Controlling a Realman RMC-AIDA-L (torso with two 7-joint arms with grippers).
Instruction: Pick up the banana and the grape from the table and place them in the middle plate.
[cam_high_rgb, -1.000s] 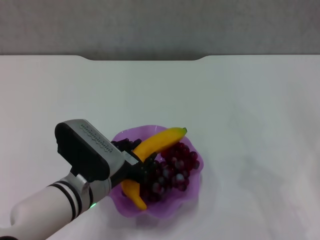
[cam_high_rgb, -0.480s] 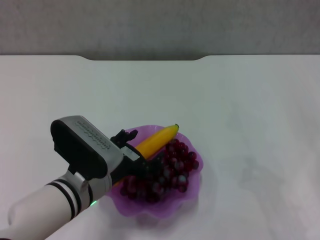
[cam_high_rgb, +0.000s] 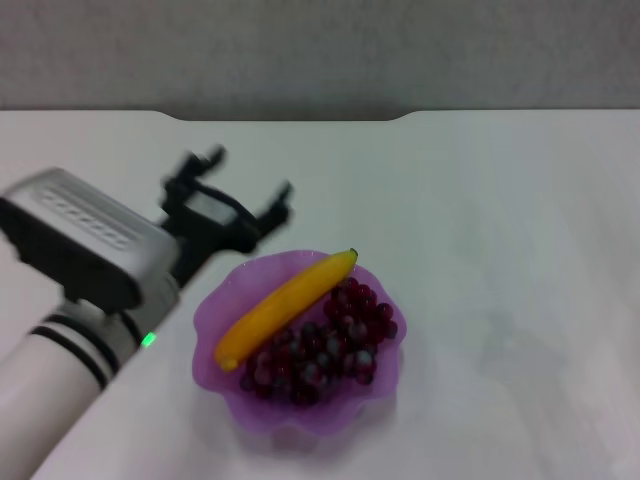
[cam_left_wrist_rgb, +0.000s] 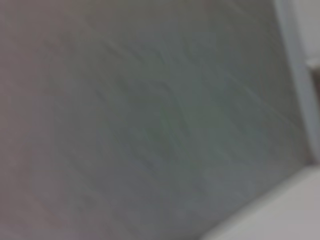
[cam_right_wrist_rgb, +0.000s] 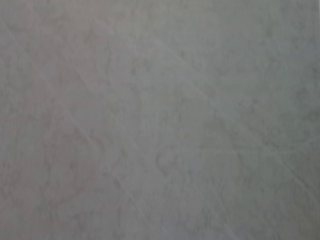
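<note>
The yellow banana (cam_high_rgb: 285, 305) lies in the purple scalloped middle plate (cam_high_rgb: 375, 385), slanting from its near left to its far right. The dark red grape bunch (cam_high_rgb: 335, 340) lies in the plate beside the banana, on its right. My left gripper (cam_high_rgb: 245, 185) is open and empty, raised above the white table (cam_high_rgb: 480, 200) just beyond the plate's far left rim. The right gripper is not in the head view. Both wrist views show a plain grey surface, the left one also white surfaces at its right edge.
The table's far edge has a dark notch (cam_high_rgb: 290, 116) at the middle back. My left arm (cam_high_rgb: 80, 300) reaches in from the near left.
My left gripper let go of the banana, which now lies in the plate beside the grapes. The gripper has lifted and pulled back to the far left of the plate.
</note>
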